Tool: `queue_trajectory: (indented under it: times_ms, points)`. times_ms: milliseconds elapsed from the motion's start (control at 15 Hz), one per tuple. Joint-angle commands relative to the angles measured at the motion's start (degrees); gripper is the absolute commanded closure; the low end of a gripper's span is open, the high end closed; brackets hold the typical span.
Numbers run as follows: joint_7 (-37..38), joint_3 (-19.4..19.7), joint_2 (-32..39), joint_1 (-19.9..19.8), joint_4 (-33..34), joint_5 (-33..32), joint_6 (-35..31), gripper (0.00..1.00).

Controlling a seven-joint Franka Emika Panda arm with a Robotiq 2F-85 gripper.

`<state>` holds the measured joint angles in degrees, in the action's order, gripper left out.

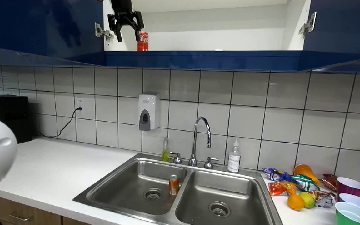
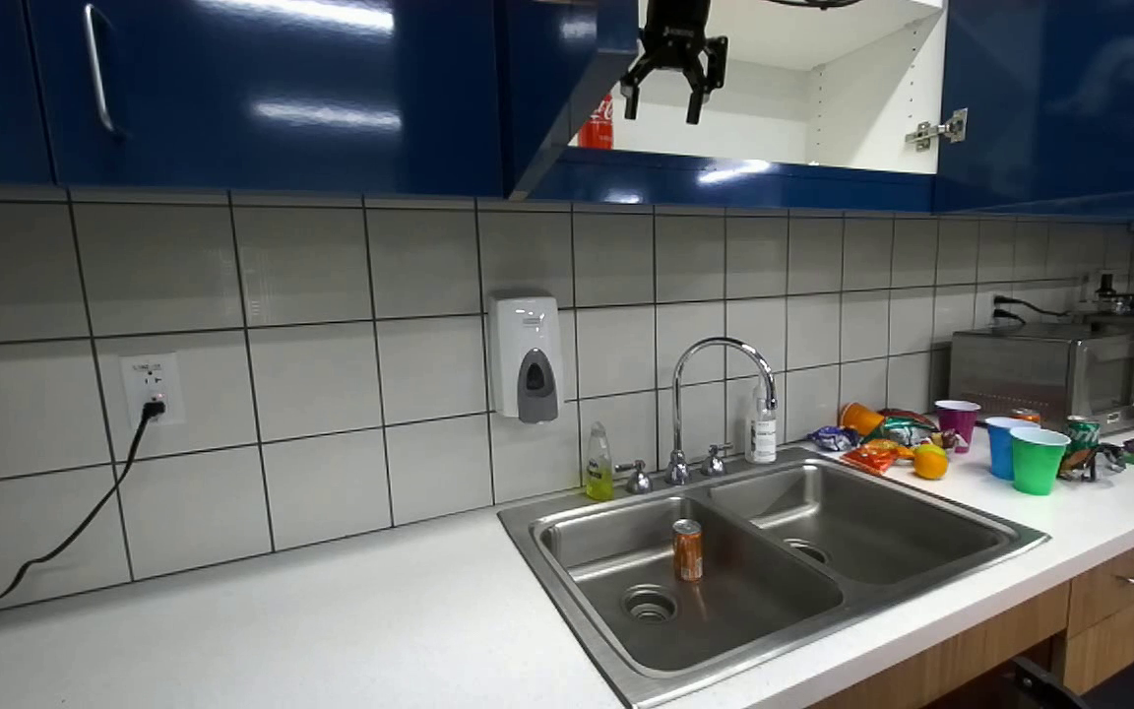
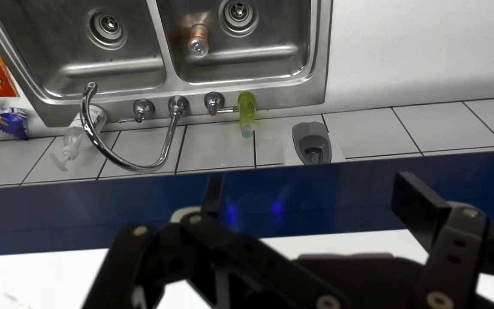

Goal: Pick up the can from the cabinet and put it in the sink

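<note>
The can (image 1: 143,43) is red and stands upright on the floor of the cabinet (image 1: 205,58), near its open front; a second sight of the can (image 2: 597,126) shows it partly behind a blue door. In the wrist view the can does not show. My gripper (image 1: 128,40) points down at the cabinet's opening, open, with nothing between its fingers. One finger overlaps the can's edge in an exterior view, but my gripper (image 2: 662,118) appears apart from it. Seen from the wrist, the blue front edge passes beyond my gripper (image 3: 309,189). Below is the steel double sink (image 1: 130,195).
An orange can (image 1: 173,185) stands in a sink basin. The curved faucet (image 1: 195,137), a green soap bottle (image 2: 598,468) and a pump bottle (image 1: 234,159) line the back rim. Open blue doors (image 2: 1039,98) flank the cabinet. A soap dispenser (image 2: 526,359) hangs on the tiles.
</note>
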<state>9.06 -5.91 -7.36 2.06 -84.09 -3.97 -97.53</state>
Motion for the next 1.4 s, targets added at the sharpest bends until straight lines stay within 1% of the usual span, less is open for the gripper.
queue_trajectory:
  times_ms: [0, 200, 600, 1333]
  points:
    - [0.47, -0.22, 5.47, 0.76, 7.65, -2.36, 0.5, 0.0]
    - [0.31, -0.05, 8.58, 1.35, 11.59, -3.14, 0.26, 0.0]
    - [0.02, -0.27, 13.36, 1.49, 16.82, -3.7, -1.67, 0.0]
    - [0.04, -0.12, 18.81, 2.74, 23.59, -4.93, -3.97, 0.0]
